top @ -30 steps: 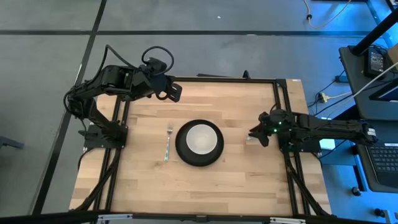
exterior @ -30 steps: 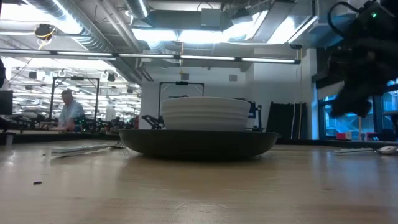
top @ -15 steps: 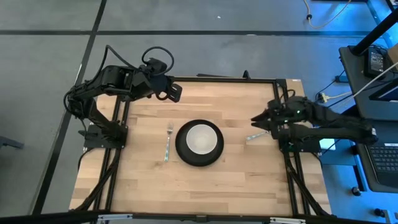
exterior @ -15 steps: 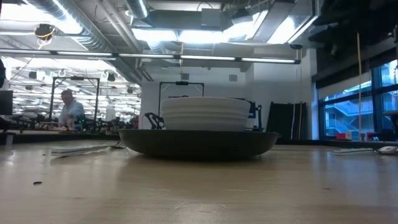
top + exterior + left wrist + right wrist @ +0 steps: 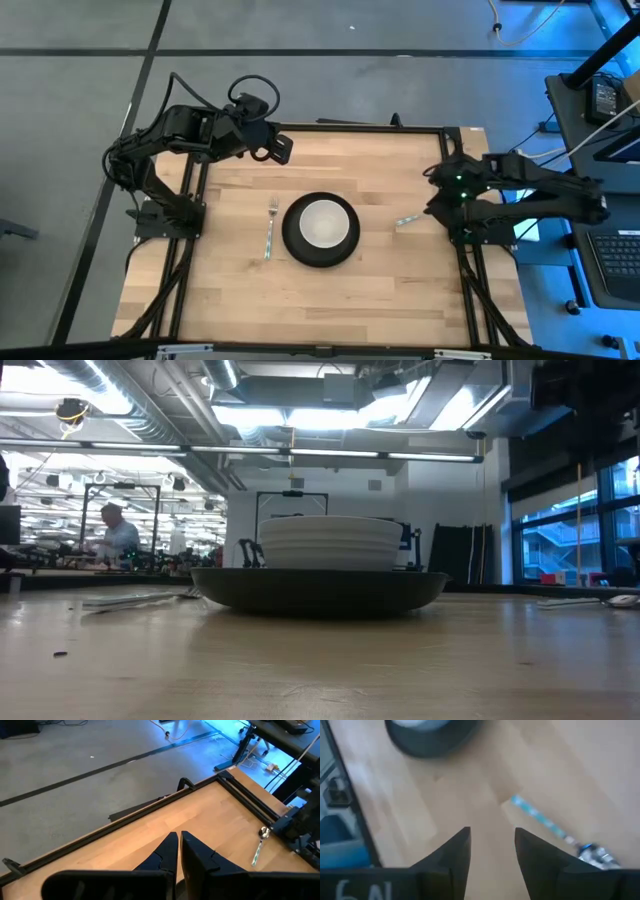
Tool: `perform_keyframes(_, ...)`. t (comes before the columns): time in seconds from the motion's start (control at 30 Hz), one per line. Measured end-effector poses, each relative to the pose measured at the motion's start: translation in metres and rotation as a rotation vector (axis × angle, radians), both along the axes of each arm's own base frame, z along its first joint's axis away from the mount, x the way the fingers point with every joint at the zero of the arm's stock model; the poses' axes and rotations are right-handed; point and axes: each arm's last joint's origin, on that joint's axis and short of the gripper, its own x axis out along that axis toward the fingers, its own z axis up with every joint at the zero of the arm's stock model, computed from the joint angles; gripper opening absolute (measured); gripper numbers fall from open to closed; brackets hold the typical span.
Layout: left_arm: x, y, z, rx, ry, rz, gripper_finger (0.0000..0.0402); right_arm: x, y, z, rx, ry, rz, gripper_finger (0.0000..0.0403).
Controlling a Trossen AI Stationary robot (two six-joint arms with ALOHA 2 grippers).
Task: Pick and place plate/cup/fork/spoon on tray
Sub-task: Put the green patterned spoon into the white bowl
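The black plate (image 5: 320, 232) lies at the table's middle with the white cup (image 5: 323, 222) standing in it; both also show in the low view, plate (image 5: 320, 588) and cup (image 5: 330, 543). The fork (image 5: 270, 228) lies flat on the table to the plate's left. The spoon (image 5: 408, 219) lies flat to the plate's right, its bowl end (image 5: 595, 854) toward the right edge. My right gripper (image 5: 433, 200) is open and empty, raised above the table just right of the spoon (image 5: 555, 832). My left gripper (image 5: 283, 148) is shut and empty near the far left edge. No tray shows.
A black metal frame (image 5: 455, 150) runs along the table's far, left and right edges. Bare wood (image 5: 320, 300) lies between the plate and the near edge. A person (image 5: 115, 540) shows far back in the room beyond the table.
My right gripper has risen from just above the spoon and drawn back toward the table's right edge, passing up to the top right corner of the low view. The spoon lies on the table, its handle now uncovered in the high view.
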Motion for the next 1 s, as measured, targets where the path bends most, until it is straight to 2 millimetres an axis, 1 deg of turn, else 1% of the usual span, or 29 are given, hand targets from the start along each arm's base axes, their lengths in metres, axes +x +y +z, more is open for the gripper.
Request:
perform_keyframes(0.17, 0.0, 0.0, 0.0, 0.0, 0.0, 0.0, 0.0014, 0.003, 0.002, -0.005, 0.077, 0.049, 0.043, 0.0154)
perform_keyframes(0.3, 0.0, 0.0, 0.0, 0.01, 0.012, -0.009, 0.0014, -0.001, 0.003, -0.008, 0.063, 0.097, 0.091, 0.0154)
perform_keyframes(0.47, 0.0, 0.0, 0.0, 0.014, 0.017, -0.014, 0.0014, -0.001, 0.002, -0.01, 0.106, 0.154, 0.005, 0.0154)
perform_keyframes(0.6, 0.0, 0.0, 0.0, 0.014, 0.017, -0.014, 0.0014, 0.004, -0.001, -0.015, 0.027, 0.226, -0.01, 0.0154)
perform_keyframes(0.7, 0.0, 0.0, 0.0, 0.014, 0.017, -0.014, 0.0014, 0.012, -0.004, -0.02, -0.011, 0.287, 0.006, 0.0154)
perform_keyframes(0.77, 0.0, 0.0, 0.0, 0.014, 0.017, -0.014, 0.0014, 0.022, -0.005, -0.024, -0.007, 0.306, 0.033, 0.0154)
perform_keyframes(0.9, 0.0, 0.0, 0.0, 0.014, 0.017, -0.014, 0.0014, 0.041, -0.008, -0.037, -0.008, 0.375, 0.159, 0.0154)
perform_keyframes(1.0, 0.0, 0.0, 0.0, 0.014, 0.017, -0.015, 0.0014, 0.05, -0.01, -0.047, -0.013, 0.45, 0.25, 0.0154)
